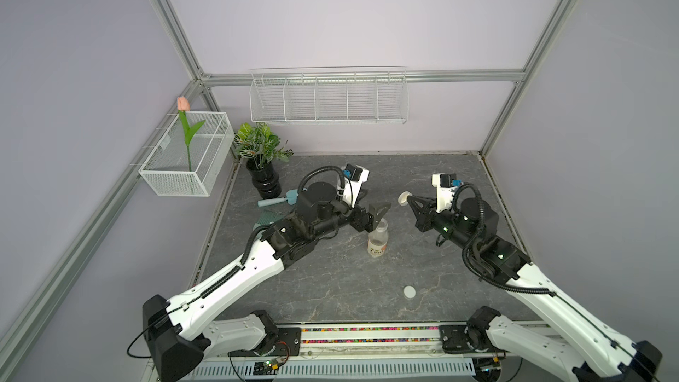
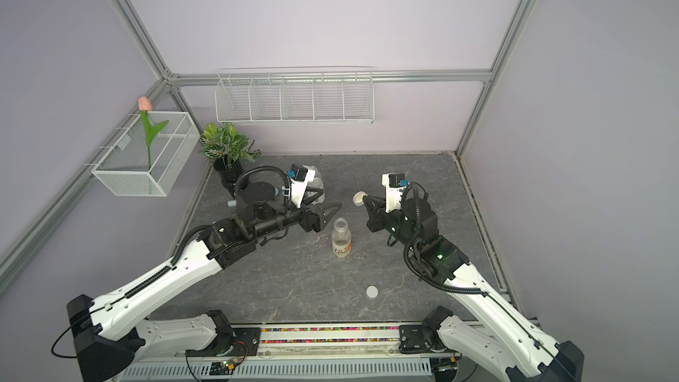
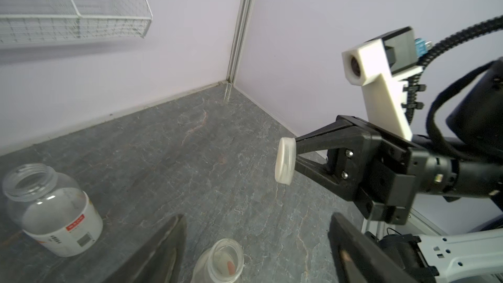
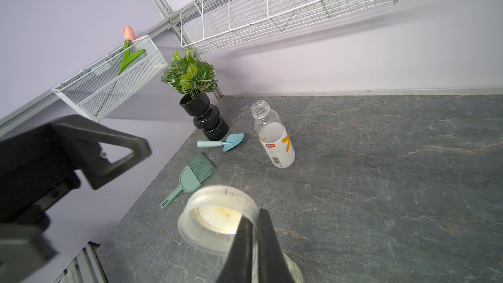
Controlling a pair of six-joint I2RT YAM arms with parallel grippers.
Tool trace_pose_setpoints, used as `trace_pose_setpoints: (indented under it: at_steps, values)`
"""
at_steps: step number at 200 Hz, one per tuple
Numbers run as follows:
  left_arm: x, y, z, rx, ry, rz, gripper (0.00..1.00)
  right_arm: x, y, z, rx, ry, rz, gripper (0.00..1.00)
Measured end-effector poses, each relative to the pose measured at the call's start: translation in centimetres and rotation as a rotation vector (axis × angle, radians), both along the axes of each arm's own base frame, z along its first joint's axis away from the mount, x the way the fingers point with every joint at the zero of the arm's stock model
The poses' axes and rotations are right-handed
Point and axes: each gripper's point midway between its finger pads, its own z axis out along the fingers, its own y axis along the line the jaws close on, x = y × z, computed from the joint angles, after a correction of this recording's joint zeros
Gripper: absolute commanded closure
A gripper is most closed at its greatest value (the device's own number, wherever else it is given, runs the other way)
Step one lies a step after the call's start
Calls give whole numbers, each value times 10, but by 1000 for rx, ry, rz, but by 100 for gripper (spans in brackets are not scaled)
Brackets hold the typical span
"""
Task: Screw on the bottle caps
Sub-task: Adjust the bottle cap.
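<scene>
White cap pinched by rim in R jaws; L jaws spread well above open bottle; 2nd cap on tabletop.

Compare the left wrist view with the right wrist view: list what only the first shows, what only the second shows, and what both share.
Only the left wrist view shows the right gripper side-on, with the white camera mount on its wrist. Only the right wrist view shows the black vase, teal trowel, green brush and tulip. Both show the white cap pinched by that gripper, the uncapped labelled bottle and the wire shelf.
</scene>
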Motion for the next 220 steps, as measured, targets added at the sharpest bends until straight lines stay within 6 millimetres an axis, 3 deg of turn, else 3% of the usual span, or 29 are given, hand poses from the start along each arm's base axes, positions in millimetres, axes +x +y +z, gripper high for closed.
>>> trace_pose_setpoints:
  at_steps: [37,81,149,220]
  values:
    - [3,-11,-20,42,47,-26,25,-7,6,1,9,13,28,93]
    - [-4,-19,-11,-5,50,-80,28,-12,9,-6,-10,40,44,93]
    - [-6,-32,-5,-27,66,-127,61,-22,15,-2,-4,62,58,93]
    - [-6,-37,-8,-17,89,-137,62,-25,20,-4,-14,70,64,93]
